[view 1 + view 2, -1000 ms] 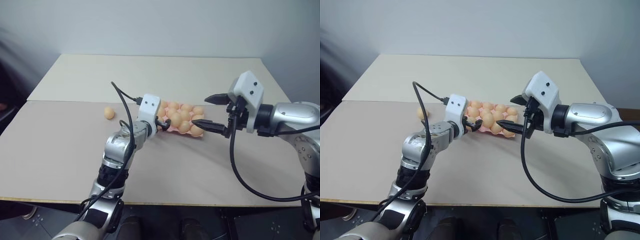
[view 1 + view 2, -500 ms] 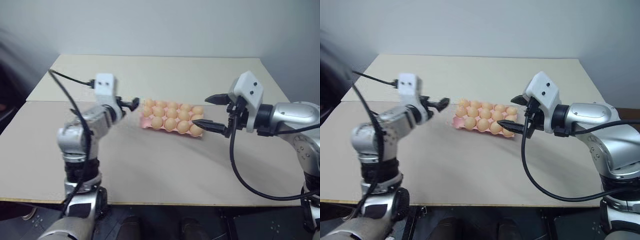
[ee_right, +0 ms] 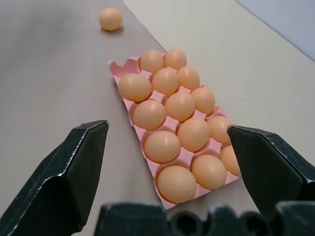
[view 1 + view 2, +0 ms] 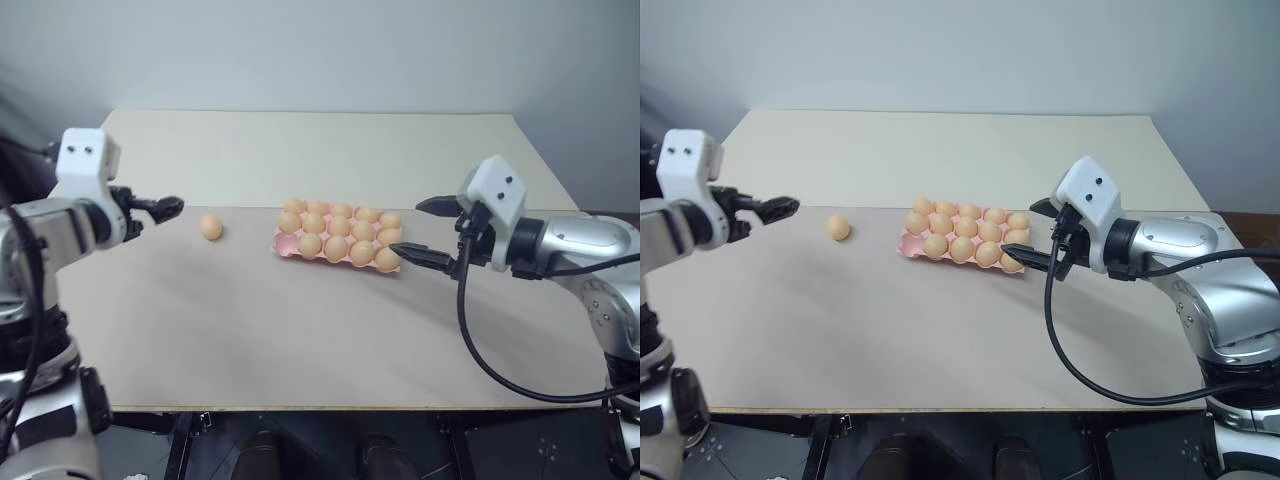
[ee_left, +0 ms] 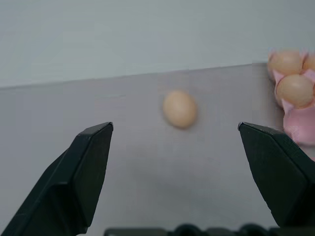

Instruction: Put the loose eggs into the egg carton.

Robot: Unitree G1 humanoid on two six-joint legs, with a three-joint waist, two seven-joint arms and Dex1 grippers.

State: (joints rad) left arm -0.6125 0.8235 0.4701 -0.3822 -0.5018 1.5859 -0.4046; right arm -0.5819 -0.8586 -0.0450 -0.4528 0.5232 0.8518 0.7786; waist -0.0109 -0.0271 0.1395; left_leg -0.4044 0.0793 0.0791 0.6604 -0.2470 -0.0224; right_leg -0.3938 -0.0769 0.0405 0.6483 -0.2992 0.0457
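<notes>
One loose egg [image 4: 211,227] lies on the table [image 4: 300,320], left of the egg carton [image 4: 287,245], whose near-left corner cup looks vacant to receive it. Your left gripper [image 4: 160,208] hangs just left of that egg, jaws wide apart and empty. Your right gripper [image 4: 420,230] hovers spread and empty at the carton's right end.

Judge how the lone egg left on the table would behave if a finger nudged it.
The loose egg is smooth and rounded on the flat table, so it would probably roll, likely curving. Nothing beside it would stop it.
</notes>
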